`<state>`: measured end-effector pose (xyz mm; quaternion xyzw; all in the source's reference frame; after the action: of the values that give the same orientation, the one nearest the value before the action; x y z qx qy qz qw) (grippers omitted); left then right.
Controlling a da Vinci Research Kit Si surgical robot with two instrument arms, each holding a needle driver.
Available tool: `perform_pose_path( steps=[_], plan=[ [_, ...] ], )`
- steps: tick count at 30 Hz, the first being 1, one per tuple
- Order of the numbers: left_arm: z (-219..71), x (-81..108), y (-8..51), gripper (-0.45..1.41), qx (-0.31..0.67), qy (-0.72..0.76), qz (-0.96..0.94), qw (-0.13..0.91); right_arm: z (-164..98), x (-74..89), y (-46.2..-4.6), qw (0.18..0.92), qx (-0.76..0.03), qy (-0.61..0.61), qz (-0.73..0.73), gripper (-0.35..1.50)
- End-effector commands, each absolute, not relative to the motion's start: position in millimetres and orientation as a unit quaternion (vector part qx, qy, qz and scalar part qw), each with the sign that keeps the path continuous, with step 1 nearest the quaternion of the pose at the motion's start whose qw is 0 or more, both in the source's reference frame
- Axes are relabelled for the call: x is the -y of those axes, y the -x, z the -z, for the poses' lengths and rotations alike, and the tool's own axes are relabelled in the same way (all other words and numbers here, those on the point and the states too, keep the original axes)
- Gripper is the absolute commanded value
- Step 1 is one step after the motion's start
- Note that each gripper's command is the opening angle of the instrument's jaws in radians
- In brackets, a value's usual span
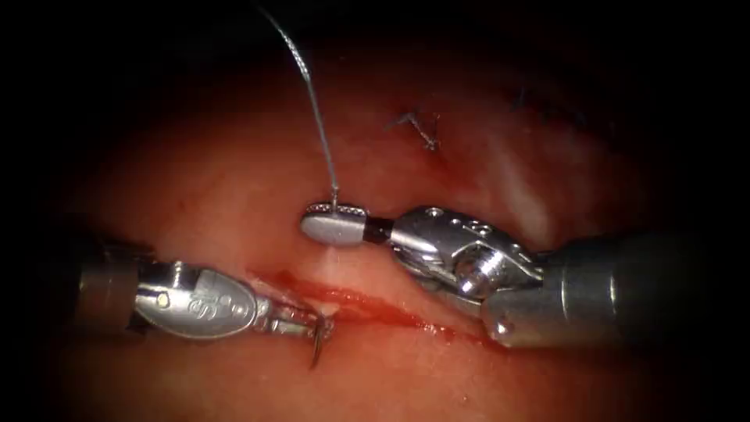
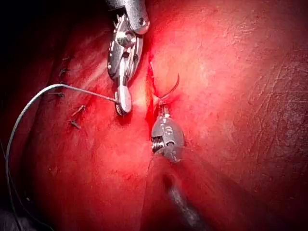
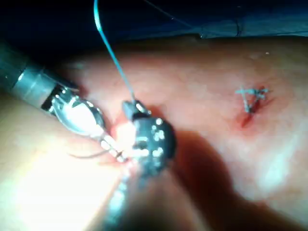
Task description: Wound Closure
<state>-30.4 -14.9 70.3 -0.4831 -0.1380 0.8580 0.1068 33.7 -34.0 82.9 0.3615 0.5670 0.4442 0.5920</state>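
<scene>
Steel needle (image 1: 316, 352) in left claw (image 1: 316, 322), at cut (image 1: 375, 306)

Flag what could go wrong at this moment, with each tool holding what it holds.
1. The left tool grips the needle at the cut, its curve partly in the tissue; twisting could tear the edge.
2. The right tool clamps the thread above the cut; hard pulling might fray it.
3. The tools sit close; they might collide.
</scene>
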Motion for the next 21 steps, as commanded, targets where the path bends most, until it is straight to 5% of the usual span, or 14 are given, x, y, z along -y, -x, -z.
perform_pose_path(
  steps=[1, 5, 7, 10, 21],
  plan=[
    [-71.0, 14.9, 30.9, -0.33, 0.137, 0.484, -0.858, 0.106, -83.2, 34.5, -34.5, 0.592, -0.567, -0.363, -0.444, -0.35],
    [-70.9, 15.0, 31.0, -0.33, 0.139, 0.483, -0.858, 0.109, -83.1, 34.2, -34.3, 0.591, -0.563, -0.358, -0.454, -0.33],
    [-70.8, 15.1, 31.0, -0.33, 0.139, 0.483, -0.857, 0.109, -83.2, 33.3, -34.0, 0.614, -0.575, -0.310, -0.444, 0.53],
    [-70.3, 15.3, 31.0, -0.33, 0.137, 0.485, -0.857, 0.105, -83.5, 31.3, -33.0, 0.671, -0.609, -0.214, -0.366, 1.15],
    [-69.0, 16.7, 30.0, -0.32, 0.125, 0.490, -0.859, 0.077, -83.9, 28.2, -28.7, 0.695, -0.618, -0.172, -0.327, 1.15]
  ],
)
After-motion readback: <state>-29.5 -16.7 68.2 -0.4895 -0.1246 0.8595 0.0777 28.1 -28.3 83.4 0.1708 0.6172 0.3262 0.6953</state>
